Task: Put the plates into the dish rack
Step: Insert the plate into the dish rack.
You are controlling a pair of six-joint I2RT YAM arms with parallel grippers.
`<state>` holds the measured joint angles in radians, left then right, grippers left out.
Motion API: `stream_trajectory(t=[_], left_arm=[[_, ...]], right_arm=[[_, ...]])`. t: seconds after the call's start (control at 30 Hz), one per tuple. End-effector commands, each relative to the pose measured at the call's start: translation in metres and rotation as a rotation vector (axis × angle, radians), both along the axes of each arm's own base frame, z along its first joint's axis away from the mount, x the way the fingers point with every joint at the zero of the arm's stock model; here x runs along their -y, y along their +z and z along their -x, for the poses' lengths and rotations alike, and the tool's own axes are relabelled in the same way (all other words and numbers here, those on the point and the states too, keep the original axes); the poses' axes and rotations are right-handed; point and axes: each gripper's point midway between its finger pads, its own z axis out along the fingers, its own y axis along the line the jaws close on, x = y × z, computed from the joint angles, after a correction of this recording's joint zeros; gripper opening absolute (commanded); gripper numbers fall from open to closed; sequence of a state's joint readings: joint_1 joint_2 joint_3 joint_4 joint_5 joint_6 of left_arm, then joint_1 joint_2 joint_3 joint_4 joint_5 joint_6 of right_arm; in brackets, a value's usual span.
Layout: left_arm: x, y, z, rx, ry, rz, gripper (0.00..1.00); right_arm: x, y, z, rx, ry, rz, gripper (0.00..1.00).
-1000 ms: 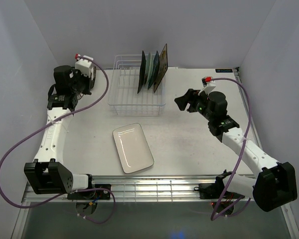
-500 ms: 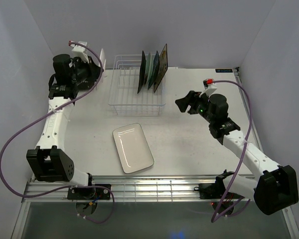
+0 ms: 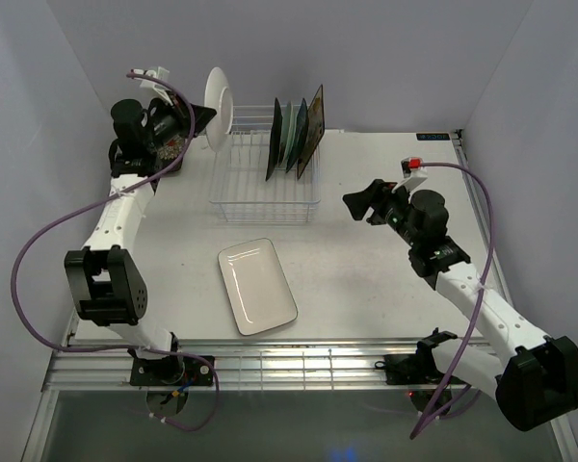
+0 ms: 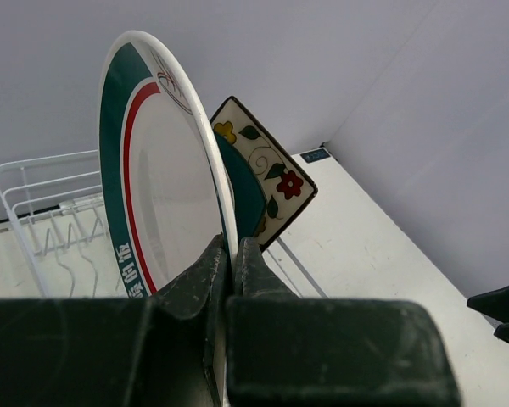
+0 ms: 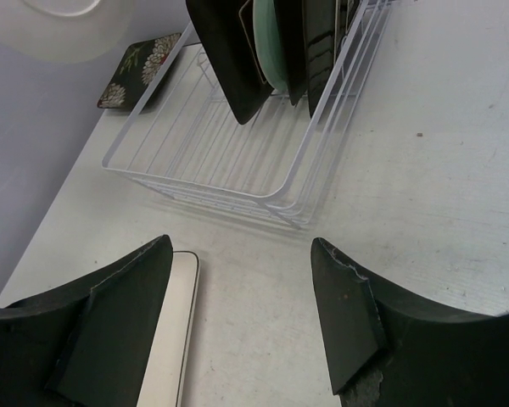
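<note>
right now the left gripper (image 3: 204, 117) is clamped on the rim of the round white green-rimmed plate (image 3: 217, 104). it holds the plate on edge in the air by the far left corner of the dish rack (image 3: 260, 188). in the left wrist view its fingers (image 4: 205, 280) pinch the plate's lower rim tightly, and the plate's face shows a green band with a thin red ring inside it.

the rack stands toward the far side of the bench (image 3: 366, 289). at its right end four plates stand upright in a row, leaning a little. a dark square plate (image 3: 275, 140) is nearest the rack's middle, then come the mint-green plate (image 3: 287, 135), a teal plate (image 3: 302, 130) and the cream floral plate (image 3: 316, 117) outermost.

another dark floral plate (image 5: 140, 72) lies flat on the bench just beyond the rack's left side, near the left arm. the white rectangular plate (image 3: 257, 285) lies flat on the bench in front of the rack, well apart from it.

the right gripper (image 3: 359, 202) hangs over the bench to the right of the rack, its fingers spread wide apart. its wrist view looks down between them at the rack's near corner.
</note>
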<state>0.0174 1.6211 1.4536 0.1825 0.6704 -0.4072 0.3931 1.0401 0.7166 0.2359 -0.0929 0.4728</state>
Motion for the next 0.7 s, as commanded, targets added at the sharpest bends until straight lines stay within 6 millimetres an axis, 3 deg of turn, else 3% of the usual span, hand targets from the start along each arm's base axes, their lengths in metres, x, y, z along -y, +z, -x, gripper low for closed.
stream_trajectory(t=[0.0,0.03,0.07,0.4,0.67], left_arm=[[0.010,0.040,-0.003,0.137,-0.060,0.062,0.00],[0.011,0.044,-0.006,0.148,-0.069,0.071,0.00],[0.027,0.034,-0.011,0.127,-0.099,0.078,0.00],[0.046,0.008,-0.037,0.131,-0.121,0.143,0.00],[0.075,-0.015,-0.050,0.176,-0.084,0.128,0.00]], right_arm=[[0.004,0.021,0.004,0.067,-0.022,-0.056,0.72],[0.006,0.021,0.005,0.067,-0.031,-0.064,0.72],[0.006,0.022,0.006,0.071,-0.032,-0.070,0.72],[0.016,0.022,0.020,0.075,-0.065,-0.101,0.72],[0.018,0.023,0.022,0.076,-0.070,-0.086,0.72]])
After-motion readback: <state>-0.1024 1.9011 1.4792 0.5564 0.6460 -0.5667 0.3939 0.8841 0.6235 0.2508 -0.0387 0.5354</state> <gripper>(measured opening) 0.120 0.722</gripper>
